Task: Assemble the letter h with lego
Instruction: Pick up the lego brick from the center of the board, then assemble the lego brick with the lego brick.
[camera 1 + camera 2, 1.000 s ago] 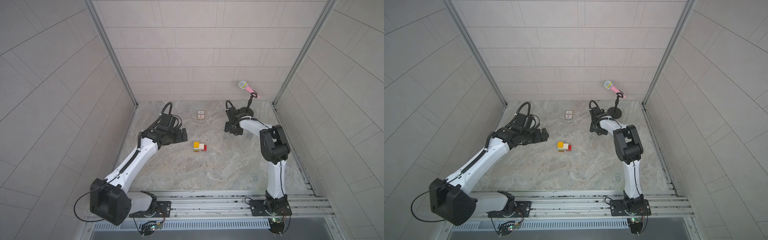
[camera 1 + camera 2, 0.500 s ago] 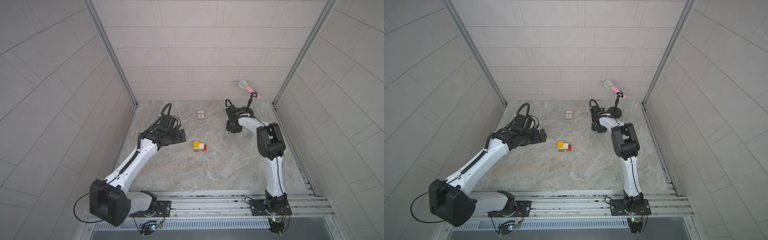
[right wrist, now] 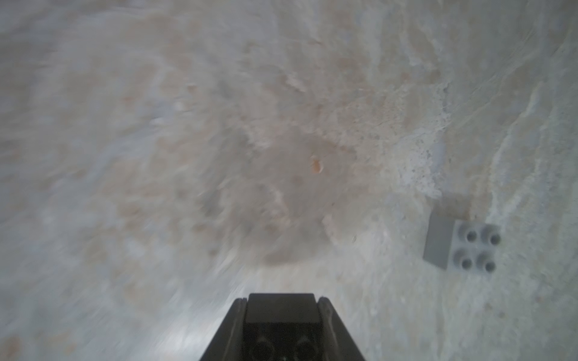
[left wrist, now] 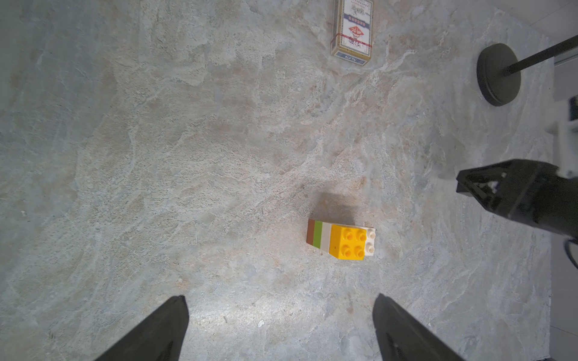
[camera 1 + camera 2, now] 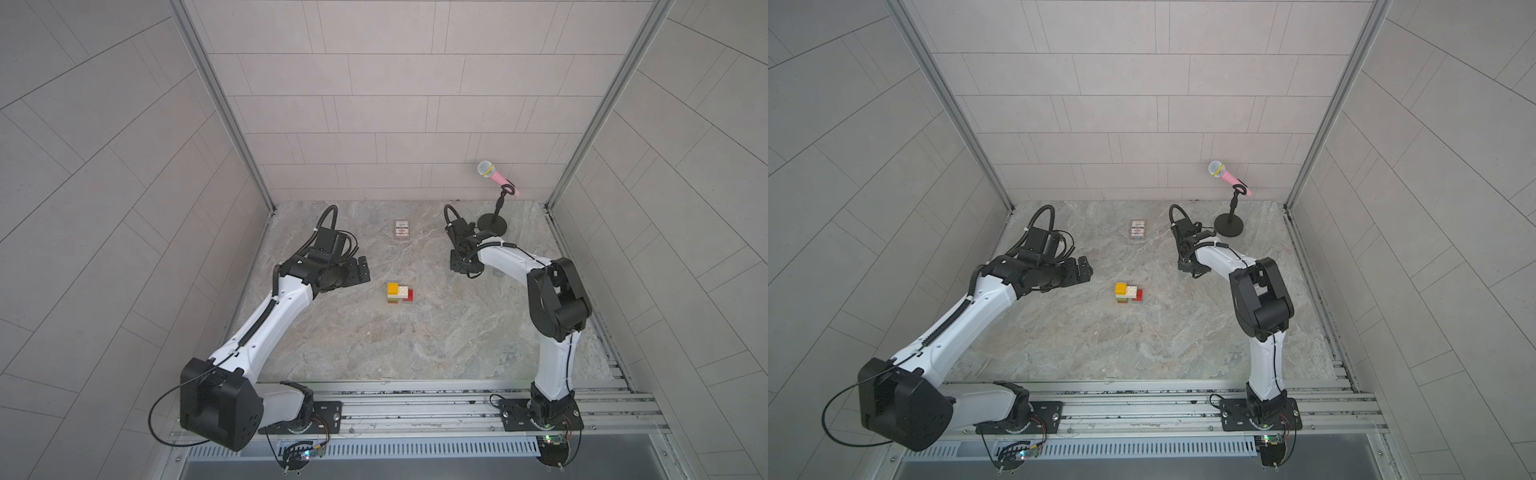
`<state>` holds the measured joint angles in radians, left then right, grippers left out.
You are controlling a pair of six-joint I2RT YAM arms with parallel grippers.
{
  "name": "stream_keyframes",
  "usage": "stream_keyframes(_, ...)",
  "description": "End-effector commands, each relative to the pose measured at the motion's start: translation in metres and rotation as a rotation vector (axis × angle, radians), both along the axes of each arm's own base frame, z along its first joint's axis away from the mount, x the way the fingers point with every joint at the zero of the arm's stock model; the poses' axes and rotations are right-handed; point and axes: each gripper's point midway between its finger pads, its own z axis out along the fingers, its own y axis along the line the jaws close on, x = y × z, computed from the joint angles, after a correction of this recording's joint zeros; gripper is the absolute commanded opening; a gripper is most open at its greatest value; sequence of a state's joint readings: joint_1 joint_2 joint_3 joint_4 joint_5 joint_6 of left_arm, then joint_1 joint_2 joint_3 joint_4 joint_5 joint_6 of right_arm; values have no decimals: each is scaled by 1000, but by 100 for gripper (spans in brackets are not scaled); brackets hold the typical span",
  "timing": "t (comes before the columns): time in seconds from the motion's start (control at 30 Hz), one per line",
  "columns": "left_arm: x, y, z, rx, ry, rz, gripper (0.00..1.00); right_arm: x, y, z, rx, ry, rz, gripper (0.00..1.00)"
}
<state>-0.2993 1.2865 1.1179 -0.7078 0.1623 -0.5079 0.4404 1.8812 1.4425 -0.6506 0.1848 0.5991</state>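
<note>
The right gripper (image 3: 281,300) is narrow and holds one black brick (image 3: 281,309) between its two dark fingers. This brick is smooth plastic with straight edges. In both top views this gripper is low over the tabletop (image 5: 415,345), to the right of the centre of the frame. The left gripper (image 4: 280,298) is wide apart, and nothing is between its two pointed black fingers.

The brick figure (image 5: 399,293) stands near the middle of the frame in both top views, between the two grippers and apart from both. The left wrist view shows four layers of it: one yellow brick with four round studs, one longer white brick with two free studs, then a lime green and a brown one. A top view adds one red brick at its side.

One loose grey brick (image 3: 463,247) with four studs lies on the tabletop, which is rough, veined, beige-grey stone. One small orange-brown piece (image 3: 316,164) is too blurred to describe.

One card box (image 4: 352,31) has blue and red print, but I cannot read the writing with certainty. One pink microphone (image 5: 496,178) with a grey mesh head sits on a black round-foot stand in the upper right.
</note>
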Motion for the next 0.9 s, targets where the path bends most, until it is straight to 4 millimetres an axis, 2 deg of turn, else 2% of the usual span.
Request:
stream_keyframes(0.0, 7, 10, 4, -28, 2, 56, 100, -30, 29, 40, 57, -78, 4, 0)
stream_keyframes(0.17, 10, 34, 2, -24, 15, 158, 100, -62, 88, 56, 255, -105, 40, 0)
stream_keyframes(0.3, 11, 47, -5, -13, 59, 215, 100, -74, 133, 59, 352, -41, 45, 0)
stream_keyframes(0.4, 13, 52, -10, -34, 87, 240, 100, -77, 160, 59, 334, -24, 72, 0)
stream_keyframes(0.63, 14, 57, -13, -49, 95, 257, 100, -82, 201, 44, 292, 5, 93, 0)
stream_keyframes(0.77, 14, 54, -15, -64, 103, 248, 100, -79, 210, 37, 265, 10, 108, 0)
stream_keyframes(0.87, 14, 52, -15, -69, 106, 243, 100, -74, 208, 34, 214, 7, 116, 0)
